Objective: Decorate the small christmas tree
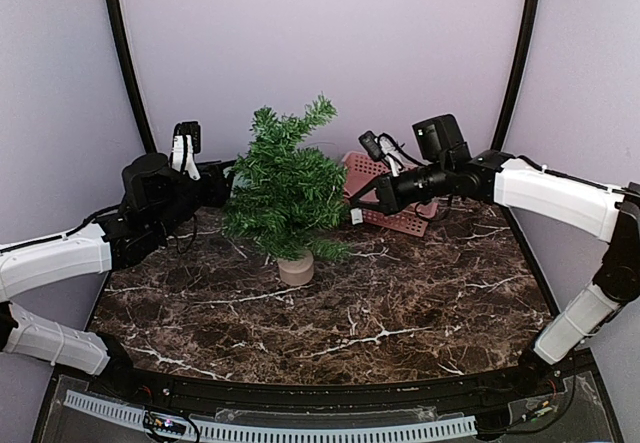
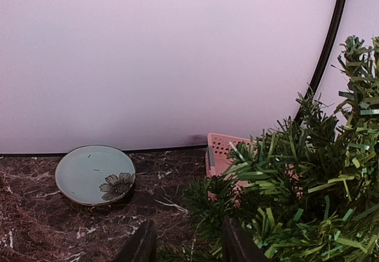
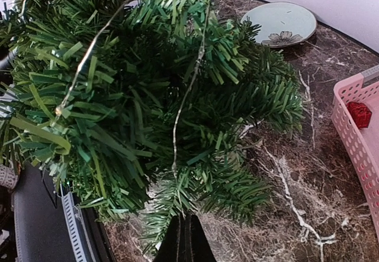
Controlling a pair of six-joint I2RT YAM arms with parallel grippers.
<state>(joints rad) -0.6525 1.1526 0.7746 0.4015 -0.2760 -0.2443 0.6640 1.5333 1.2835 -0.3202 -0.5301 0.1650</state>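
With the small christmas tree [image 1: 285, 188] standing just ahead of both, a thin light wire [image 3: 188, 84] is already draping its branches above the shut right jaws, the left jaws are sitting half-open beside its upper-middle branches, and a red ornament [image 3: 359, 114] is seemingly waiting in the basket [image 3: 349, 129] to their right.

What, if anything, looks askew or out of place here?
The tree leans right at its top in the overhead view, and a thin wire hangs loose across its branches. Nothing looks spilled or broken.
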